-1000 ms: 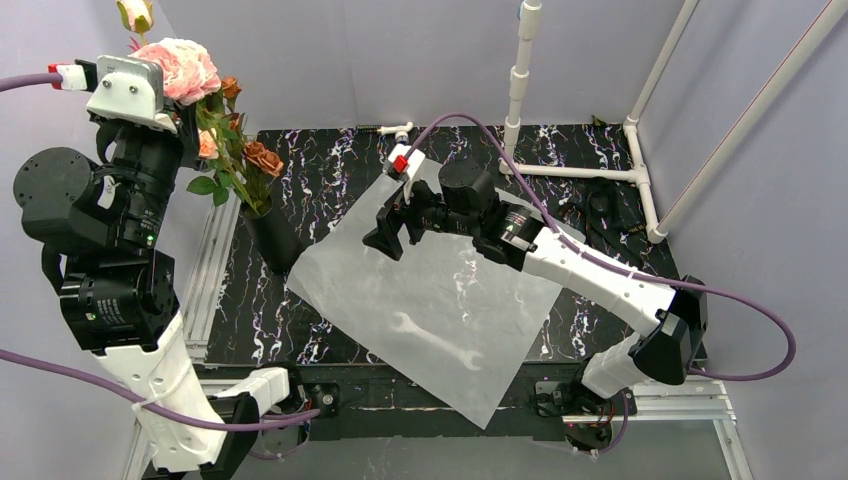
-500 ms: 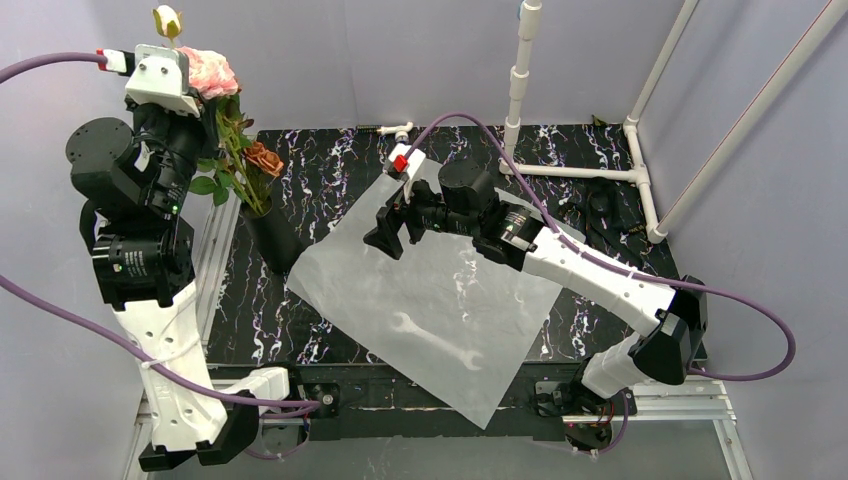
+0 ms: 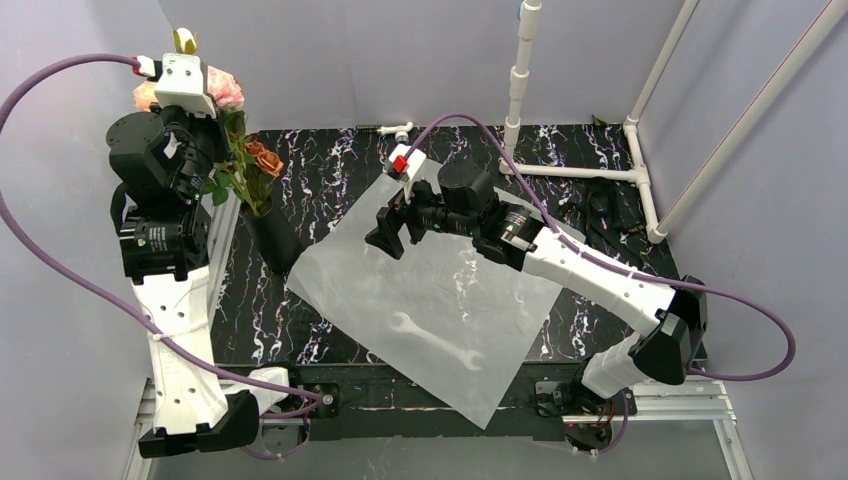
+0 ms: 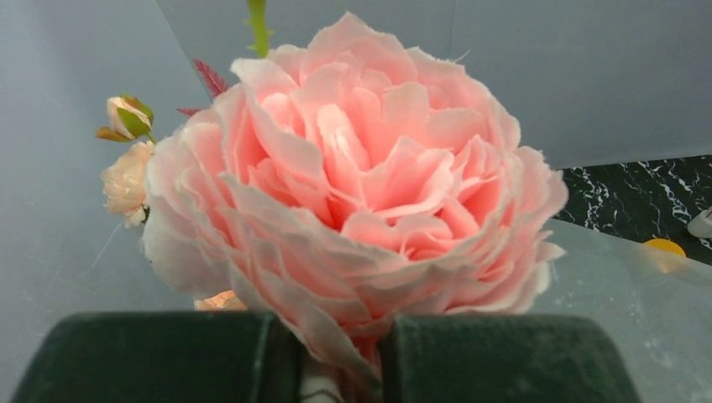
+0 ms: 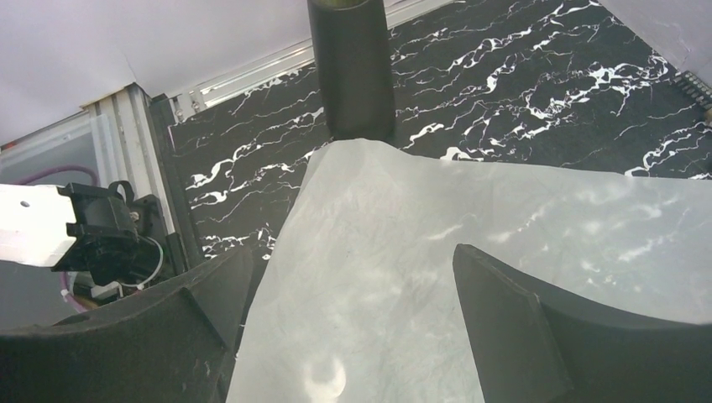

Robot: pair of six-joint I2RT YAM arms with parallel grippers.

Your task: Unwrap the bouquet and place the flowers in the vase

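- Top external view puts the flowers (image 3: pixel 243 165) high at the far left, leaning over the vase (image 3: pixel 272 238), with their stems running down to its mouth. I cannot tell how deep they sit.
- On the left wrist camera, my left gripper (image 4: pixel 340 374) is clenched on the stem just under the big pink rose (image 4: pixel 353 193), its 2 fingers (image 4: pixel 168 361) nearly meeting.
- My right gripper (image 3: pixel 392 228) hangs released, jaws wide, over the flat paper wrap (image 3: pixel 440 300), well apart from the flowers.
- The unwrapping looks done, so I judge the step in hand to be seating the stems.
- I want to bring the bunch upright first, then lower it straight down. Any sideways drag on the stems could tip this narrow vase, which stands near the left edge of the table (image 3: pixel 330 170).
- I let go only once the stems feel bottomed out and the heads rest above the rim.
- 1 option is to move the right gripper beside the vase (image 5: pixel 351 67) to steady it, without catching the wrap's corner that touches its base.
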